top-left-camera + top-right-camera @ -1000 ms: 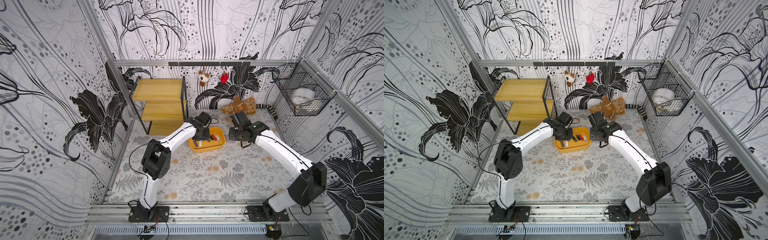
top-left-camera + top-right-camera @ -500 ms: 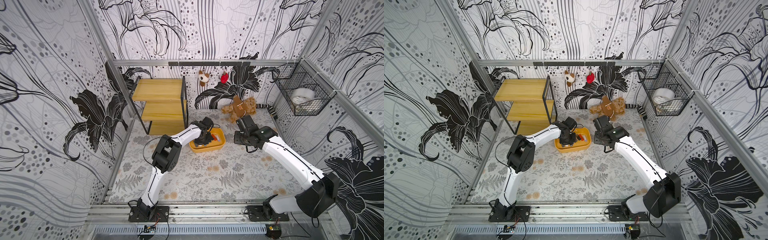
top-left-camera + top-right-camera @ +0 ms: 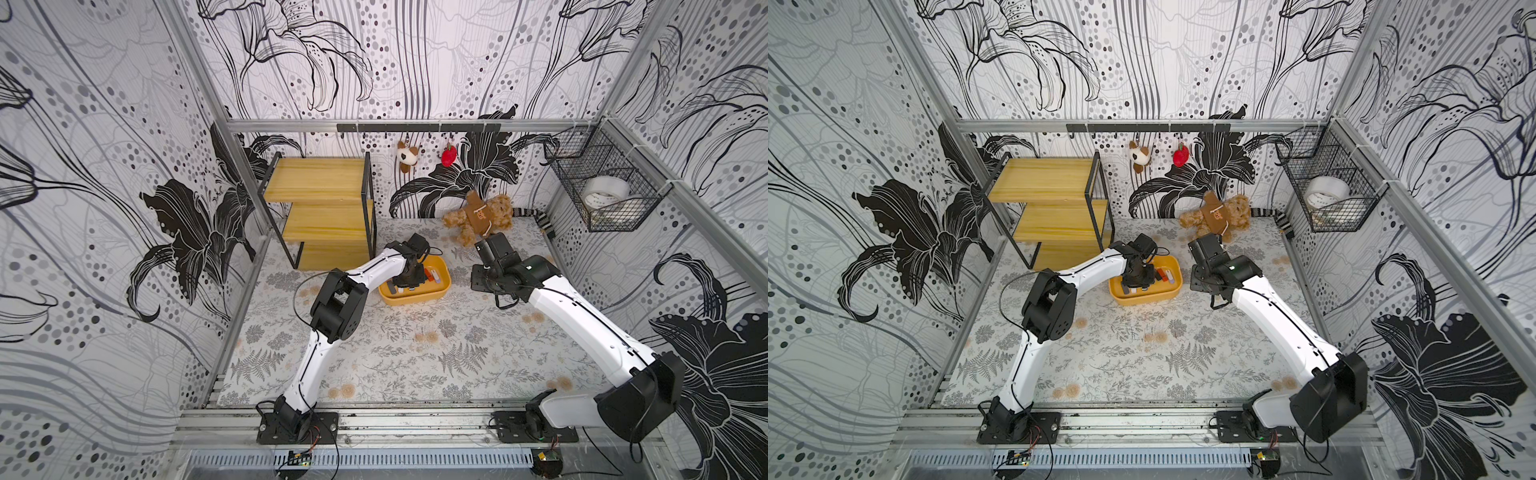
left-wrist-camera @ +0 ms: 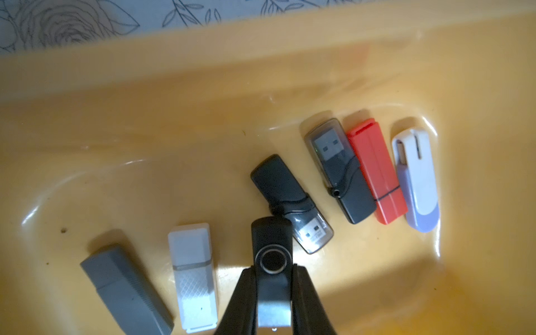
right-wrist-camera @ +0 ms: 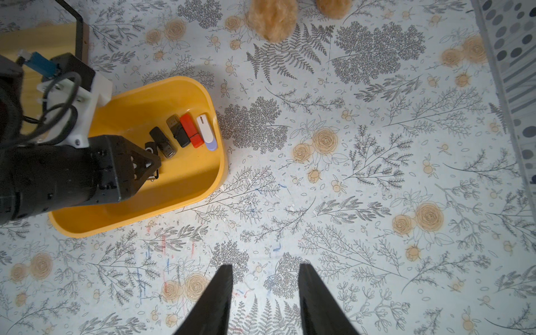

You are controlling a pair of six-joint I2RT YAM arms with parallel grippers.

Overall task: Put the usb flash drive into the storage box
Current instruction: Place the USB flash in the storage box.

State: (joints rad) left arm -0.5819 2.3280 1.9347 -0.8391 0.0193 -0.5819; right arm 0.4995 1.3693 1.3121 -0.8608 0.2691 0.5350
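The storage box (image 3: 415,300) is a shallow yellow-orange tub on the flowered mat, seen in both top views (image 3: 1144,300). My left gripper (image 4: 272,268) reaches down inside it, shut on a black swivel usb flash drive (image 4: 272,240) whose tip hangs just above the box floor (image 4: 203,150). Several other drives lie in the box: grey (image 4: 124,290), white (image 4: 193,275), black ones with clear caps (image 4: 290,200), red (image 4: 377,171) and white-lilac (image 4: 417,179). My right gripper (image 5: 265,265) stands open over bare mat beside the box (image 5: 185,185), holding nothing.
A wooden shelf (image 3: 324,208) stands at the back left, close behind the box. A brown teddy bear (image 3: 478,216) lies at the back. A black wire basket (image 3: 606,195) with a tape roll hangs on the right wall. Two small toys (image 3: 407,156) hang from the rear rail.
My left arm has lowered its gripper, with the black drive, deeper into the box. My right gripper has drawn away to the right of the box.
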